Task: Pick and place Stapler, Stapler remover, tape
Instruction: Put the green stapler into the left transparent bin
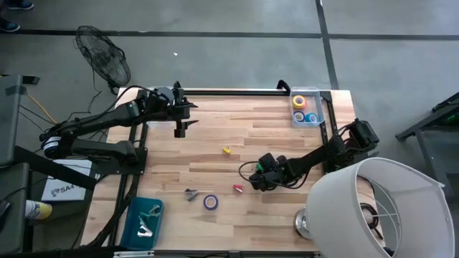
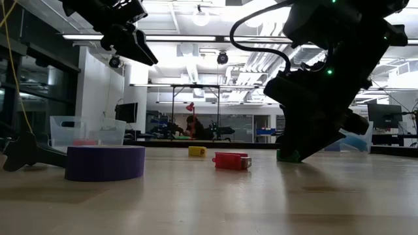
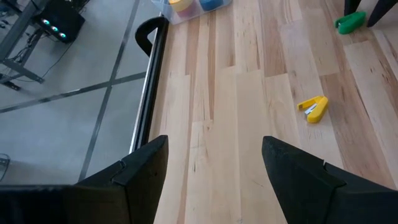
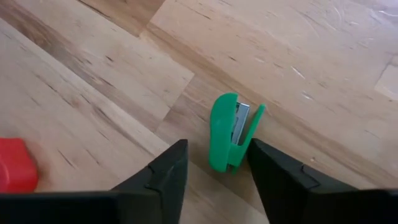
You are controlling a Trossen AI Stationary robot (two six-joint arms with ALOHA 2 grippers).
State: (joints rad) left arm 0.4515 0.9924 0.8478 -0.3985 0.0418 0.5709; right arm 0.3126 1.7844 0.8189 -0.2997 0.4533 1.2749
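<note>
The green stapler, hinged slightly agape with its metal magazine exposed, lies between the right gripper's spread, unclenched fingers. Only the right wrist view shows it fully. The left gripper hovers released.

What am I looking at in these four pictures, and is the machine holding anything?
Two dark robot arms work at a wooden table. One picture looks straight down, one looks level across the tabletop, and two come from cameras on the arms' wrists. On the table lie a yellow stapler, a red stapler, a purple tape roll and a clear bin of tape rolls. The right gripper is down at the table with its fingers either side of a green stapler, not clearly gripping yet. The left gripper hangs open above bare wood, holding nothing.
</note>
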